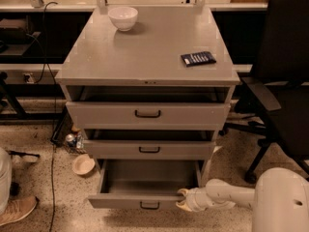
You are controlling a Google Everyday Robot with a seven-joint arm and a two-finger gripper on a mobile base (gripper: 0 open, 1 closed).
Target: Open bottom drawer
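Grey three-drawer metal cabinet. Lowest, shallow grey bottom drawer with a small dark loop handle: pulled well out, plain grey inside showing. White arm's gripper: at the drawer front's right end; clamped or loose, cannot tell. On top: white round bowl, dark flat packet.

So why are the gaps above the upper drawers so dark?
Camera view: light comes from above, so the cabinet top is bright and its overhang shades those gaps, while the pulled-out bottom drawer catches light inside. The bowl casts a soft shadow. The pincer, at that drawer's front right corner, is well lit.
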